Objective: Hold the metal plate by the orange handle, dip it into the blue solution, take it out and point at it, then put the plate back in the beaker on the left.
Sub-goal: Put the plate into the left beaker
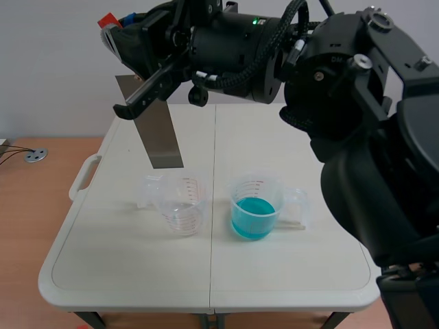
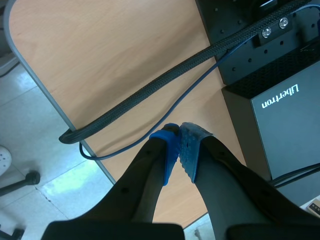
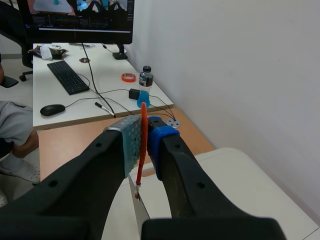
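Scene view: right fingers (image 1: 145, 94) clamp orange handle (image 1: 108, 20), plate (image 1: 155, 130) above left beaker (image 1: 182, 207) (left fingers (image 2: 168, 149) closed).

Looks like an office-style robotics lab: a monitor (image 3: 80, 20), keyboard (image 3: 70, 77) and mouse (image 3: 52, 109) sit on a white desk (image 3: 107, 75) by a plain wall (image 3: 240, 75), cables (image 2: 150, 89) trail past a black equipment box (image 2: 285, 135), and measuring beakers (image 1: 184, 209) stand on the folding desk (image 1: 130, 271).

Scene cam front-on, R wrist close, share plate (image 1: 159, 133)
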You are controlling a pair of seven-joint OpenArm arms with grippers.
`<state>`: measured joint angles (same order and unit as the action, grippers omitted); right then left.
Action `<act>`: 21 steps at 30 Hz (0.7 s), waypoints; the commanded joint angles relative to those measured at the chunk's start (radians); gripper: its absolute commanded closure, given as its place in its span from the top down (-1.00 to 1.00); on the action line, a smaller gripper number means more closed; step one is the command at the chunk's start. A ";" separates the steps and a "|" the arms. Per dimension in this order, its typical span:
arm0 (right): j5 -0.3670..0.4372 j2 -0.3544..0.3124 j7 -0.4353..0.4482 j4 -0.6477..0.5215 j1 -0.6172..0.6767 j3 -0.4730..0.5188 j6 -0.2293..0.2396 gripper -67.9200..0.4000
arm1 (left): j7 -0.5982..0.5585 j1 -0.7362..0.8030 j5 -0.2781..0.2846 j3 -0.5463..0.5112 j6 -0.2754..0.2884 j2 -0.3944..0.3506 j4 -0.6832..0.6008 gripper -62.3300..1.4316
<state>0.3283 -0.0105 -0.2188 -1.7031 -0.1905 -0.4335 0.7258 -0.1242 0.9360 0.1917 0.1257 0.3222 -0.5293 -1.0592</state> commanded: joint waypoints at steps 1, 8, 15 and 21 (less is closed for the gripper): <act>0.011 0.005 0.015 -0.014 -0.028 0.000 -0.003 -0.96 | -0.006 0.008 0.003 0.000 0.005 0.000 -0.006 -0.90; 0.011 0.005 0.026 0.039 -0.028 0.000 -0.003 -0.96 | -0.006 0.008 0.003 0.000 0.005 0.000 -0.006 -0.90; -0.012 0.005 0.061 0.074 -0.028 0.000 -0.003 -0.96 | -0.011 0.008 0.003 0.000 0.005 0.000 -0.006 -0.90; -0.039 0.005 0.090 0.109 -0.028 0.000 -0.003 -0.96 | -0.010 0.008 0.003 0.000 0.005 0.000 -0.006 -0.90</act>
<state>0.2760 -0.0109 -0.1535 -1.5921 -0.1905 -0.4335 0.7223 -0.1272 0.9360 0.1917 0.1257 0.3222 -0.5293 -1.0592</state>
